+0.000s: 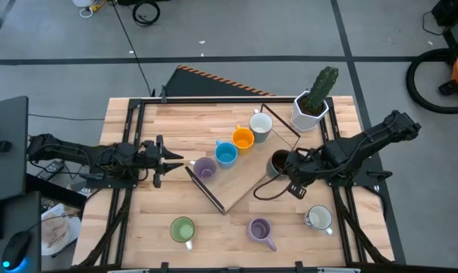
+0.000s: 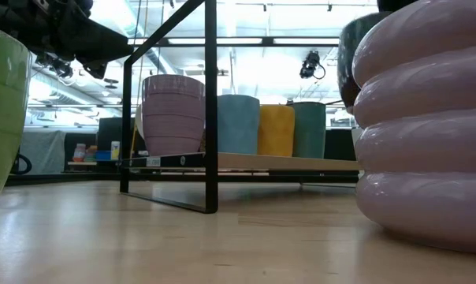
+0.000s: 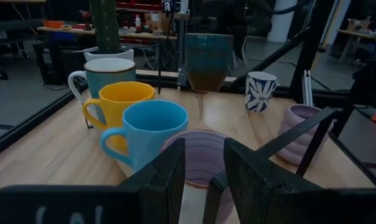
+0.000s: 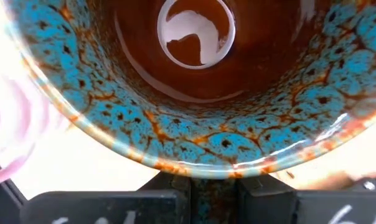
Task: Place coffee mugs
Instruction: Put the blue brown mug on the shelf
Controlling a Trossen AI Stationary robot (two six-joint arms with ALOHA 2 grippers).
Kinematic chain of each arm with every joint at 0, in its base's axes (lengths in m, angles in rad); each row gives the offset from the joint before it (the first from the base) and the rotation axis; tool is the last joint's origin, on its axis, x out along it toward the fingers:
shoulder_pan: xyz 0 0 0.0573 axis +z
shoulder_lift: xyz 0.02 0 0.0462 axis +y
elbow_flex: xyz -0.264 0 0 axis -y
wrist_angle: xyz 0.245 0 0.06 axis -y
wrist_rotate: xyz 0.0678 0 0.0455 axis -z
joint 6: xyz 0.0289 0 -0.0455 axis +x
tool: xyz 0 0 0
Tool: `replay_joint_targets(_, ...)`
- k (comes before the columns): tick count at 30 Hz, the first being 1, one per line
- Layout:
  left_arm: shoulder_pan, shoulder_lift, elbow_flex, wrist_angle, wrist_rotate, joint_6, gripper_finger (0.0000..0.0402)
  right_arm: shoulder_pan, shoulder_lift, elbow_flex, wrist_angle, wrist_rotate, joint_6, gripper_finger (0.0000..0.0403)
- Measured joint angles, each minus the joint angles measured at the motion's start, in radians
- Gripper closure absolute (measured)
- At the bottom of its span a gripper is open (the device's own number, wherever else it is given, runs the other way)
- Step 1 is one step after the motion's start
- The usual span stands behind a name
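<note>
Near edge of the bench [image 1: 138, 227]: green mug [image 1: 182, 230], purple mug [image 1: 259, 229] & white mug [image 1: 318, 218] are waiting. Further in, the right claw [image 1: 283, 173] is pinching the brown mug's [image 1: 278, 162] rim, fingers closed on it, by the rack [image 1: 244, 178]. Left claw [image 1: 170, 158] is hanging open w/ nothing in it, facing another purple mug [image 1: 205, 168]. Behind, blue mug [image 1: 226, 153], orange mug [image 1: 243, 139] & a white one are sitting in a row. Step now, I think: putting the brown mug down. Next it needs a free spot on the rack, then letting go gently.
</note>
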Motion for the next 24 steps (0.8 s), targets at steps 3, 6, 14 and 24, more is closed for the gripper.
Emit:
replay_joint_targets(3, 0.000, 0.000, 0.000, 0.000, 0.000, -0.010, 0.0285, -0.046, 0.000, 0.000, -0.049, -0.003, -0.006, 0.0355)
replay_joint_targets(6, 0.000, 0.000, 0.000, 0.000, 0.000, -0.011, 0.0285, -0.099, 0.007, 0.000, -0.077, 0.001, -0.022, 0.0355)
replay_joint_targets(14, 0.000, 0.000, 0.000, -0.003, 0.000, -0.022, 0.0285, -0.237, 0.072, 0.000, -0.089, -0.001, -0.141, 0.0355)
replay_joint_targets(24, 0.000, 0.000, 0.000, -0.024, 0.008, -0.022, 0.0285, -0.380, 0.067, -0.063, -0.024, -0.002, -0.300, 0.0356)
